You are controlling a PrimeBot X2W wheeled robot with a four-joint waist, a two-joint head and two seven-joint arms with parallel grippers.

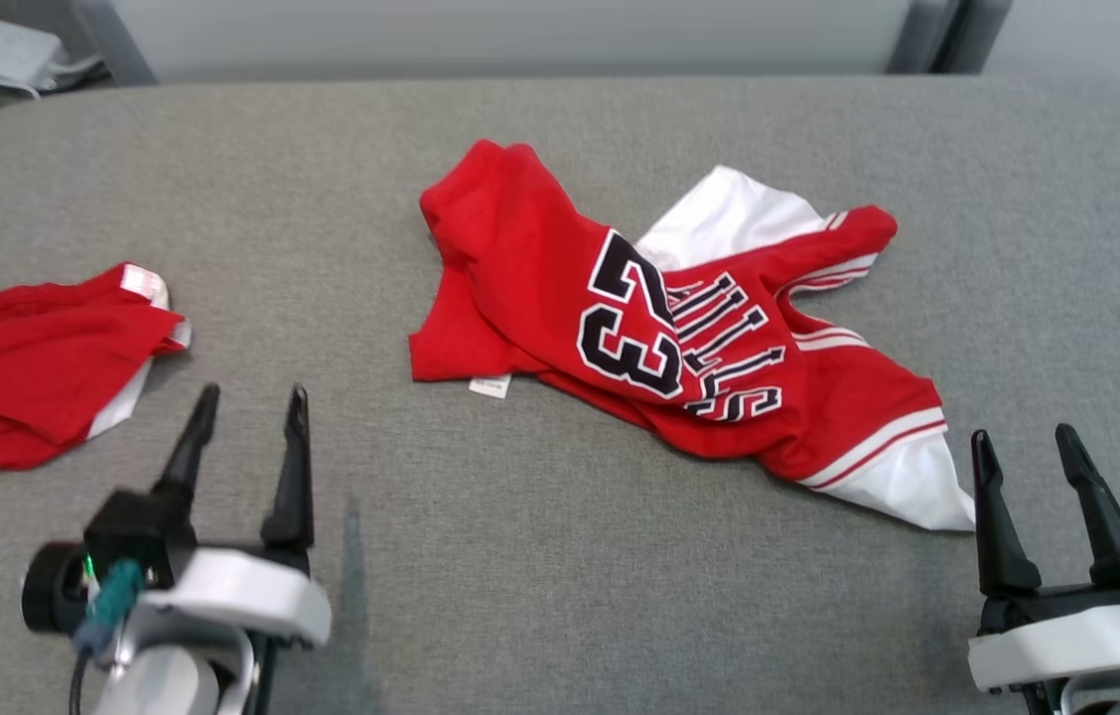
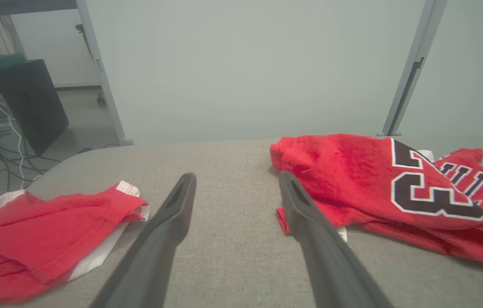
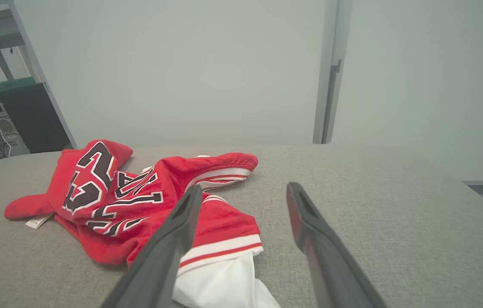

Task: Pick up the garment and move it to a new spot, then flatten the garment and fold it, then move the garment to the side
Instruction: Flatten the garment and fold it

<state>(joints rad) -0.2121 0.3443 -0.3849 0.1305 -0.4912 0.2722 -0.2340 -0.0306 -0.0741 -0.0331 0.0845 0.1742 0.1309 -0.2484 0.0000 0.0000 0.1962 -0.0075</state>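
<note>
Broadly, you have one grey padded table [image 1: 560, 616] with two red garments on it. The one that looks like your job is the crumpled jersey [image 1: 530, 288] with the number 23, lying at mid-table. Its long axis runs on a diagonal, from the far left down to the near right. The second red garment [image 1: 14, 367] lies bunched at the left edge, well apart from the jersey. You have two grippers, both low at the near edge, both with fingers spread and nothing between them. The right gripper [image 1: 1022, 433] is the nearer one: the jersey's white hem corner [image 1: 908, 487] ends just beside its left finger, so the cloth lies ahead and to its left. The left gripper [image 1: 254, 390] sits between the two garments, with the jersey's near-left corner ahead and to its right. There you can see one small white label [image 1: 490, 386] poking out.
</note>
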